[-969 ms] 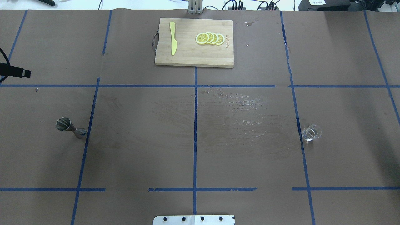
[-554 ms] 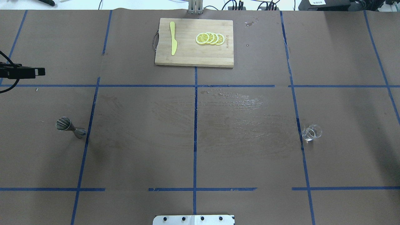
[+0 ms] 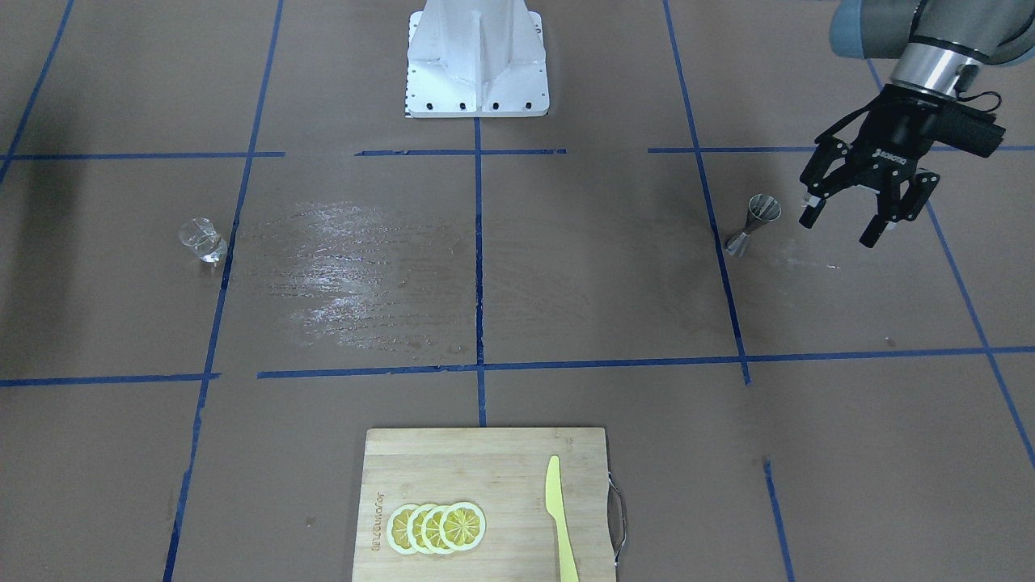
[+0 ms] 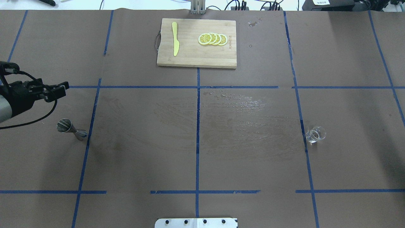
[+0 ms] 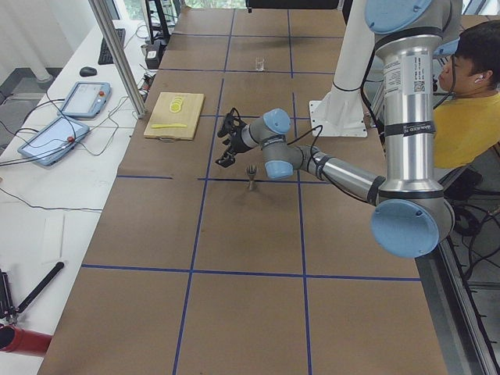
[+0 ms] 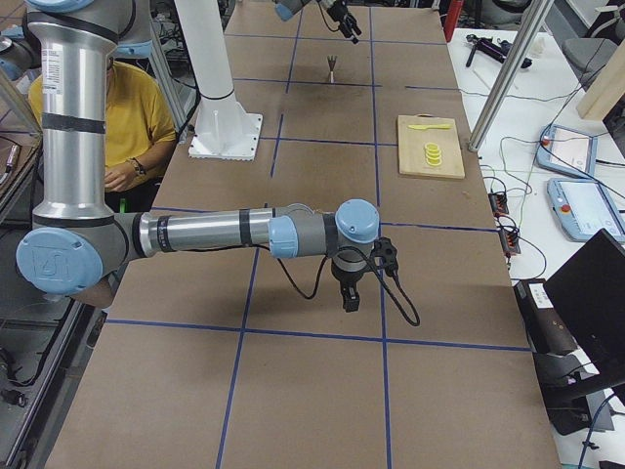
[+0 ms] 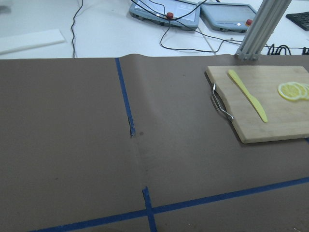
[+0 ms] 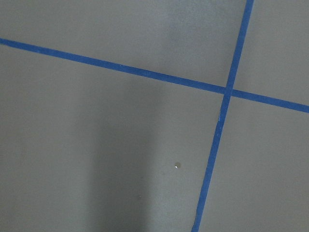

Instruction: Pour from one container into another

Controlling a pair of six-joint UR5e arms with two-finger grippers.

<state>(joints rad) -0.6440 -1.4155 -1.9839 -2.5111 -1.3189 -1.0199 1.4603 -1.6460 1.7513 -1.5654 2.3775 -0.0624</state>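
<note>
The clear glass cup stands upright on the right half of the table, but on the left in the front view. The grey steel jigger stands upright on the left side, next to a blue tape line. My left gripper hovers above the table just outboard of the jigger, open and empty; in the overhead view the left gripper sits beyond the jigger. My right gripper shows only in the right side view, over bare paper far from the cup; it is open.
A wooden cutting board lies at the far middle with lemon slices and a yellow knife on it. A wet, shiny patch spreads over the paper between the two containers. The robot base plate is at the near edge.
My left arm has come in from the left edge, moving right and nearer to the jigger. The cup and jigger have not moved.
</note>
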